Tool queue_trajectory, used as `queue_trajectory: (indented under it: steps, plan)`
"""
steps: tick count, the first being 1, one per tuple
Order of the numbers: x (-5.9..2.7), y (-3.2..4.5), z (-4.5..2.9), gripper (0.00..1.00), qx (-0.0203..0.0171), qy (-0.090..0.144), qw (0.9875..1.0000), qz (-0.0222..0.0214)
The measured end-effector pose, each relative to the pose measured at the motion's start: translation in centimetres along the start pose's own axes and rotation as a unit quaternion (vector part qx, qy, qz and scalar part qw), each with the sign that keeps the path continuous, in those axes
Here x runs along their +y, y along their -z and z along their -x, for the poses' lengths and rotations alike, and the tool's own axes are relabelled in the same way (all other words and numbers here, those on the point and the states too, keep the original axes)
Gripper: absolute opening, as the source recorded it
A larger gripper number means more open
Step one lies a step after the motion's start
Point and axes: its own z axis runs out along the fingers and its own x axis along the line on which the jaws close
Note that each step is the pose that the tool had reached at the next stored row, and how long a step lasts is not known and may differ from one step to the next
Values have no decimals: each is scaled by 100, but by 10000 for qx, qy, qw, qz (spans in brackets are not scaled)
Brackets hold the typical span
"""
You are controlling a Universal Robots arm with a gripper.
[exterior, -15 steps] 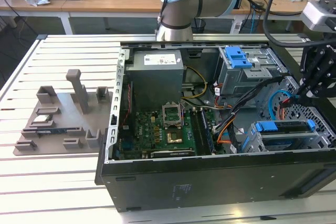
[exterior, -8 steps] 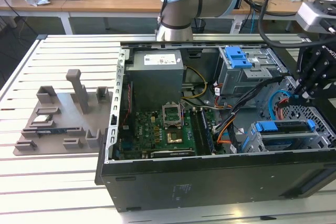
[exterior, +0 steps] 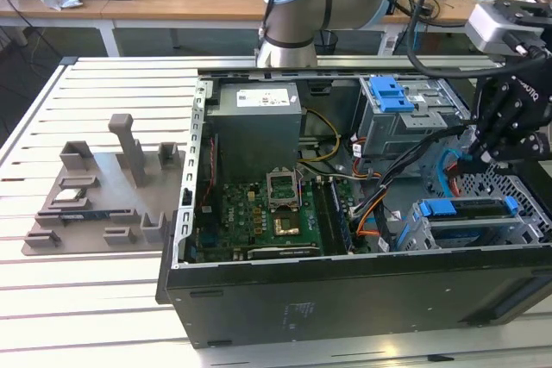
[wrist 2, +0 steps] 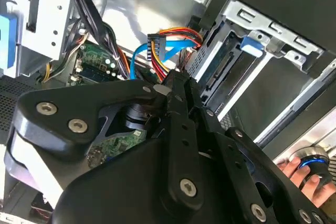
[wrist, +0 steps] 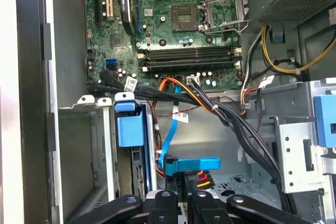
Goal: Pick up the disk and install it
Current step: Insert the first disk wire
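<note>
The disk (exterior: 470,211) sits on its edge in the grey metal drive cage (exterior: 431,234) at the front corner of the open computer case (exterior: 345,286), blue rails along its top. It looks already slid into its slot, so it seems to be in its home. In the first wrist view the disk's blue tab (wrist: 129,129) sticks up from the slot. The gripper (exterior: 483,161) hangs just above the cage, near the blue and orange cables (wrist: 181,129). Its fingers (wrist: 181,203) are close together, and they hold nothing. A person's hand (wrist 2: 302,174) rests on a round knob outside the case.
</note>
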Motion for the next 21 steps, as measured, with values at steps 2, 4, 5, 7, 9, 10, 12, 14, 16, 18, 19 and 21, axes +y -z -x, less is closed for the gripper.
queue_trajectory:
  steps: [2, 4, 5, 7, 9, 10, 12, 14, 16, 18, 19, 21]
  plan:
    - [132, -9, -9, 17, 0, -1, 10000, 0]
    - [202, -14, -21, 17, 0, 0, 10000, 0]
    - [213, -14, -42, 17, 1, 0, 10000, 0]
    - [221, -15, -64, 17, 0, 0, 10000, 0]
    - [226, -15, -93, 17, 0, 0, 10000, 0]
    - [227, -14, -101, 17, 1, 0, 10000, 0]
    - [229, -13, -153, 17, -1, 1, 10000, 0]
    - [224, -13, -202, 17, -9, 1, 10000, 1]
    - [199, -10, -200, 17, -32, 2, 10000, 3]
    - [145, -7, -196, 17, -76, 9, 10000, 8]
    - [61, -1, -190, 17, -102, 19, 9999, 19]
    - [-38, 6, -183, 17, -103, 24, 9999, 48]
